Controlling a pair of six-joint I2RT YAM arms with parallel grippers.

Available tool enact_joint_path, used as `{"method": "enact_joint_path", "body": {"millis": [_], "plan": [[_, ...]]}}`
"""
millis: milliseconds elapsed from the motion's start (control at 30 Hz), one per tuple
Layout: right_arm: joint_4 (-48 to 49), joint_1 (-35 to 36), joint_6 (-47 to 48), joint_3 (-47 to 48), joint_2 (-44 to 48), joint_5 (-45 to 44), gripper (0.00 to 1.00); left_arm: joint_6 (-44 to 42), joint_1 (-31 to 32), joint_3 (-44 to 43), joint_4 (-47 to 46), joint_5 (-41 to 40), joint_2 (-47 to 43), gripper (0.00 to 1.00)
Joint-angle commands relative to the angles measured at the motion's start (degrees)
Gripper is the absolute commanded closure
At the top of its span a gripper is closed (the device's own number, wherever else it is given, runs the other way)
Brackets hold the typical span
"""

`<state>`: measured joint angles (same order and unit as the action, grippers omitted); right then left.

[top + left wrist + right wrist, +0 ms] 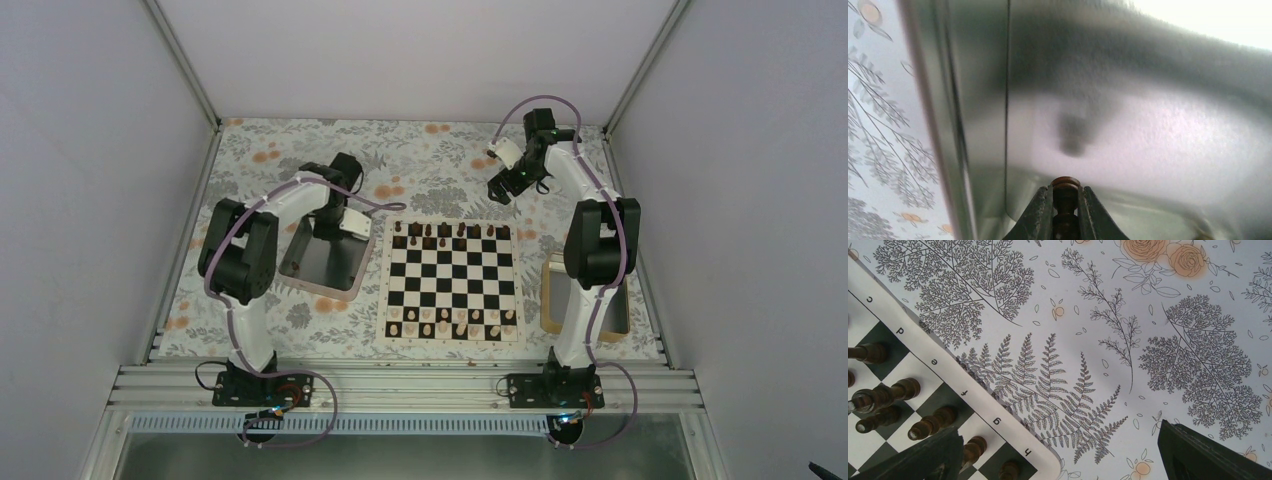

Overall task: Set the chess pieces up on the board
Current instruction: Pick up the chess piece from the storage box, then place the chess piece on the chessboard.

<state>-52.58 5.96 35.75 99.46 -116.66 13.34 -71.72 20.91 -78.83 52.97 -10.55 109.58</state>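
Left claw [1066, 193] is down inside the shiny metal tray [1158, 145], which sits on the table just left of the board [452, 285]. Its fingers are pressed in on a dark brown chess piece [1066, 183], and the rounded top pokes up between the tips. I can't tell whether that piece touches the tray floor or hangs clear of it.

Over on the other side, the right claw [1055, 435] is spread wide with nothing between its fingers. It hovers above the flowered table [1158, 315], just off the board's far right corner, where the border letters c to h show. More dark pieces [440, 232] stand along the board's far edge. The pale cream pieces [455, 322] line the near edge.
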Motion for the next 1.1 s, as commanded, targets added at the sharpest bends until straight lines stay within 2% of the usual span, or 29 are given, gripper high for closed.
{"method": "enact_joint_path", "body": {"millis": [0, 400, 633, 967, 1067], "plan": [[-0.3, 0.2, 0.8, -0.7, -0.2, 0.5, 0.00, 0.3, 1.9, -4.2, 0.9, 0.2, 1.9, 0.91], [-0.1, -0.1, 0.3, -0.5, -0.4, 0.1, 0.00, 1.7, 5.9, -12.6, 6.7, 1.1, 2.8, 0.91], [-0.4, -0.6, -0.7, 0.6, -1.0, 0.2, 0.00, 2.0, 11.1, -28.2, 12.9, 3.4, 7.5, 0.90], [-0.8, -1.7, -2.4, 2.8, 0.0, 0.7, 0.00, 2.0, 20.6, -58.8, 24.8, 0.7, 24.6, 0.90], [-0.7, -2.3, -2.5, 2.9, 0.5, 1.0, 0.00, -0.1, 23.1, -61.5, 24.7, -0.7, 26.4, 0.90]]}}
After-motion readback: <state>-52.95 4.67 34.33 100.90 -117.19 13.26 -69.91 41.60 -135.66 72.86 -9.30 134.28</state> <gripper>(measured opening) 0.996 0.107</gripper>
